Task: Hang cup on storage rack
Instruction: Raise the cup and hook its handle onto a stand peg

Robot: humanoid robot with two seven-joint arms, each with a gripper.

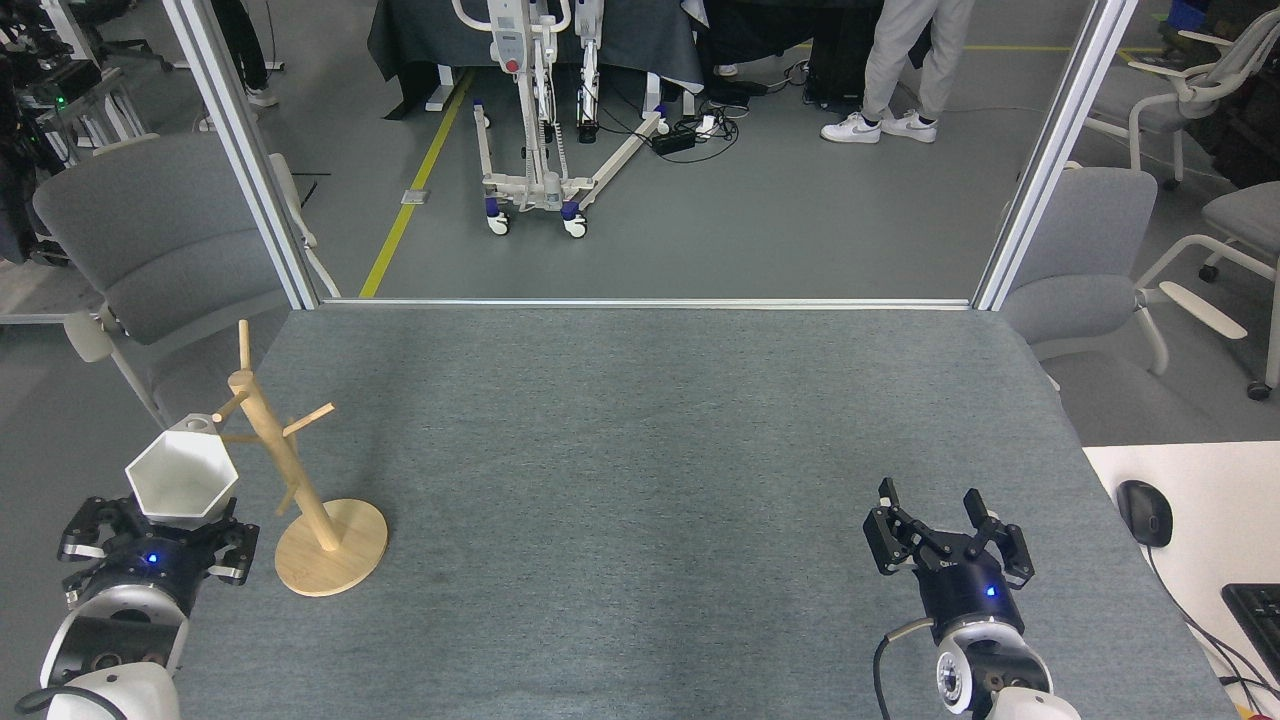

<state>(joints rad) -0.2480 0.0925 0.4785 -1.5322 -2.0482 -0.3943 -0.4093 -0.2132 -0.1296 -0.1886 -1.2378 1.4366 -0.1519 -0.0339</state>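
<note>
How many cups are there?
1. The white cup is held in the left tool, beside the storage rack, its handle near a left peg. No other cup shows on the table; none seems hidden.

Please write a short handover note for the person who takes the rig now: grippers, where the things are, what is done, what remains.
Left gripper: shut on the cup, held mouth-up, its handle close to an upper left peg of the storage rack.
Right gripper: open, empty, above the table on the right.
Storage rack: on the table's left, all pegs bare.
Done: cup picked up, brought to the rack.
Left: thread the handle over a peg, release.
</note>
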